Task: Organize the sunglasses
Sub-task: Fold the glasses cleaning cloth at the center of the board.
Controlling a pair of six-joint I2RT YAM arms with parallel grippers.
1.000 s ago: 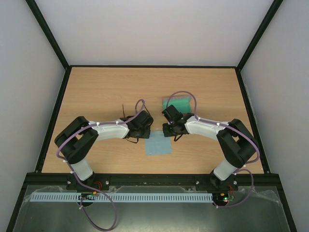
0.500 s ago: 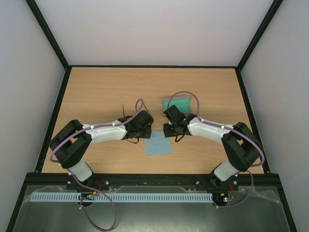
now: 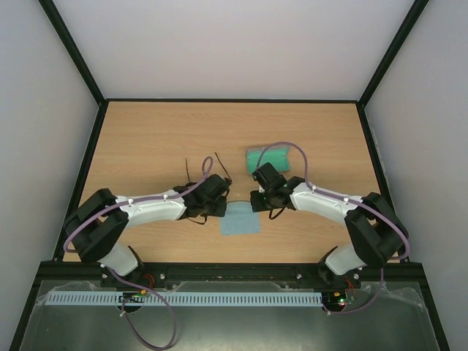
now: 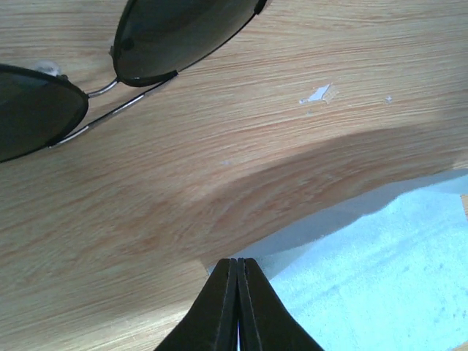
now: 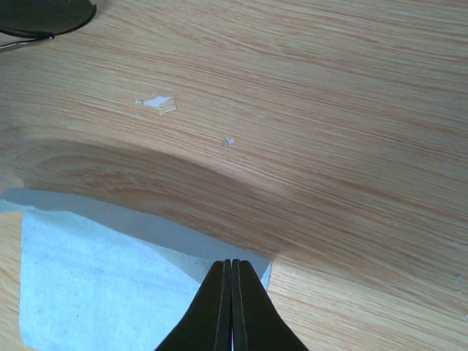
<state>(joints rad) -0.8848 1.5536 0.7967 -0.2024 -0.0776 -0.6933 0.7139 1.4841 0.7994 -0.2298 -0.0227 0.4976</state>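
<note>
Two arms reach over the wooden table (image 3: 146,139) to a blue cloth (image 3: 240,219). The left gripper (image 4: 236,267) and right gripper (image 5: 232,267) are both closed, tips at its far corners. The sunglasses (image 4: 168,29) lie just beyond the left gripper.

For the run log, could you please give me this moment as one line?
left hand shut at cloth corner | right hand shut at other corner | sunglasses on table, not held

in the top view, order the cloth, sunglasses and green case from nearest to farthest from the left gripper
1. blue cloth, right at the left gripper
2. sunglasses, just beyond, partly under that arm
3. green case, farthest, toward the back right
</note>
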